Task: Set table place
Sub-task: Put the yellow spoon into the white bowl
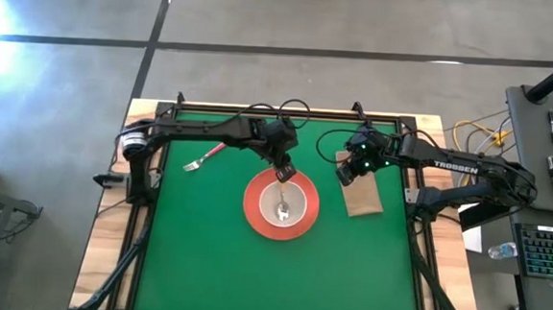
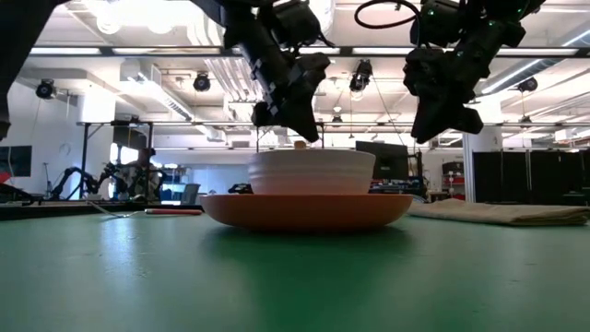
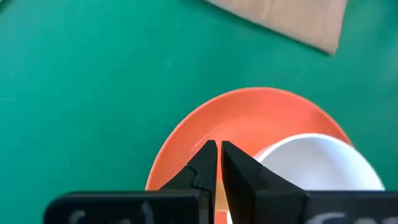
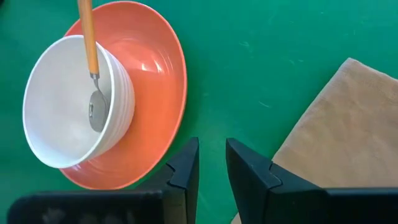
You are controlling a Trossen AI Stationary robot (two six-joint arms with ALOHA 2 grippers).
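The orange-red plate [image 1: 254, 211] lies mid-table with the cream bowl [image 4: 56, 118] standing on it. The yellow-orange-handled spoon [image 4: 92, 56] has its metal end inside the bowl and its handle slanting up over the bowl's far rim. My left gripper [image 1: 283, 171] is over the plate's far edge, shut above the handle. The brown napkin [image 1: 364, 194] lies flat to the right of the plate. My right gripper [image 1: 350, 171] hovers above the napkin's far left corner, slightly open and empty. The pink-handled fork [image 1: 204, 157] lies on the table at the far left. My left gripper is empty above the spoon's handle near its free end; a yellow-orange strip [image 3: 218, 198] shows in the thin gap between the fingers. The fingers slant down from the table's far left. The spoon tilts, its metal end [image 4: 96, 117] resting in the bowl.
The green table [image 1: 202, 266] has free room along the near half and to the left of the plate. Its black frame and wooden edges bound the top. A desk with a keyboard [image 1: 549, 253] stands off the table's right side.
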